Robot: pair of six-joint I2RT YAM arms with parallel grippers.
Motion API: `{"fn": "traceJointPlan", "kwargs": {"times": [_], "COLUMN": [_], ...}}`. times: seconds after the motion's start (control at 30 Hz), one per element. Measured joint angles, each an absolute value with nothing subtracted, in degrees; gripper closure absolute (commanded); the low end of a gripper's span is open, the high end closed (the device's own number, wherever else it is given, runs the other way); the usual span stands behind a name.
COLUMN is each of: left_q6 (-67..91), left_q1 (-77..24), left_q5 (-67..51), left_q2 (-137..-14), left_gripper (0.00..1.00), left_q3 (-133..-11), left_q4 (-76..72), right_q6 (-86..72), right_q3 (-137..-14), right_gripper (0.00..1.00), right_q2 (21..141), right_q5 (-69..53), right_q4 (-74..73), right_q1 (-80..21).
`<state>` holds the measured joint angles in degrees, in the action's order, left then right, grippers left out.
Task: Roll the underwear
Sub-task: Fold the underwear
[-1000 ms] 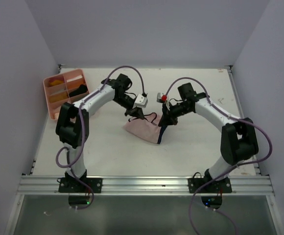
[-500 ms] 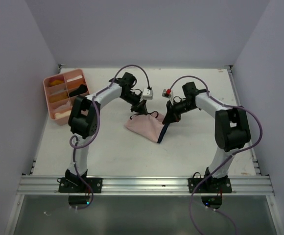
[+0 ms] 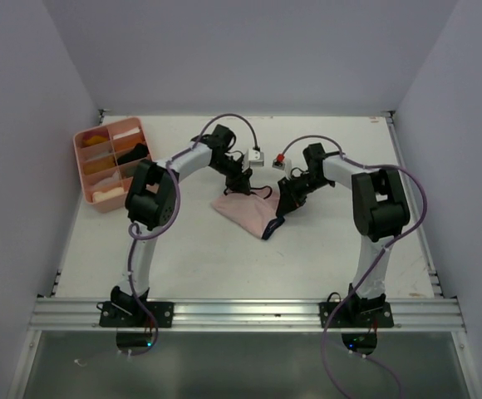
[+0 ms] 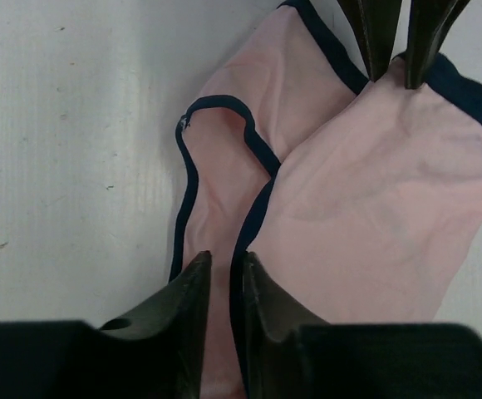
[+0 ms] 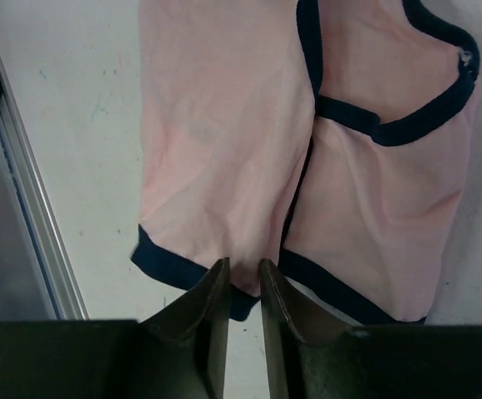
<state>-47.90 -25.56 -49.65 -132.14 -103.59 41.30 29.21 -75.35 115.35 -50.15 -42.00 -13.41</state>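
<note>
Over the last second both arms have come down close to the white table (image 3: 191, 249), the pale pink cloth underwear with dark edging (image 3: 248, 212) lying folded at its centre. It looks ready for rolling, which has not yet begun. The left gripper (image 4: 224, 264) and right gripper (image 5: 243, 268) have each parted slightly, tips at the garment's far edge and right-hand hem respectively, their hold apparently loosening.

The underwear (image 3: 248, 212) is plain pale pink, edged all round with a thin dark navy band. It lies on a white tabletop (image 3: 208, 258) with a few faint flecks. The tray (image 3: 81, 166) at the far left is salmon pink. The arms (image 3: 187, 158) are white with black joints and carry purple cables (image 3: 226, 116).
</note>
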Motion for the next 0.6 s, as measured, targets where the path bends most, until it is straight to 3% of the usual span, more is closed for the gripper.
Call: {"fn": "traceJointPlan", "kwargs": {"times": [0.13,0.3,0.47,0.6], "left_q6": [-46.15,-51.99,-62.37,-70.37], "left_q1": [-25.58,-25.54,-25.63,-26.35], "left_q5": [-48.71,-48.77,-48.64,-48.10], "left_q2": [-132.31,-129.10,-123.35,-123.04], "left_gripper": [0.59,0.55,0.54,0.53], "left_q3": [-103.59,-98.76,-95.35,-98.65], "left_q4": [39.62,39.48,41.93,44.73], "right_q6": [25.65,16.69,8.62,4.80], "right_q3": [-77.38,-83.31,-84.31,-84.31], "right_gripper": [0.69,0.70,0.82,0.82], "right_q2": [115.35,115.24,115.35,117.32], "right_q5": [-49.15,-50.98,-51.99,-51.68], "right_q4": [-42.24,-38.63,-32.56,-29.82], "right_q1": [-13.28,-12.29,-12.23,-13.37]}}
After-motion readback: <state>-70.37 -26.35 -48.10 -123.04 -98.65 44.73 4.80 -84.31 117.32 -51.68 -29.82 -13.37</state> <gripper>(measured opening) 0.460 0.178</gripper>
